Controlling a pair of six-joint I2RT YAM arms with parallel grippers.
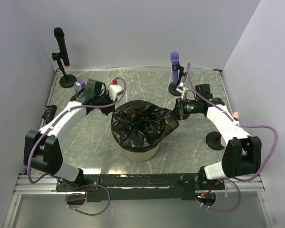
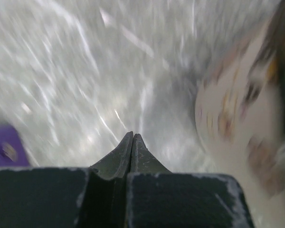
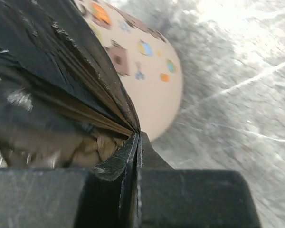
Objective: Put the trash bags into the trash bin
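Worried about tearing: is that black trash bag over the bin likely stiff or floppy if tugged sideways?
Probably floppy: the trash bag crumples in loose folds over the bin. Likely thin and light: its film pleats at the right pincer. A hard tug might drag the bin, since the bag covers its rim.

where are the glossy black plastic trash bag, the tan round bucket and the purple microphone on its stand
glossy black plastic trash bag (image 1: 141, 122), top external view, crinkled middle of the film
tan round bucket (image 1: 139, 153), top external view, side wall below the bag
purple microphone (image 1: 175, 58), top external view, its head
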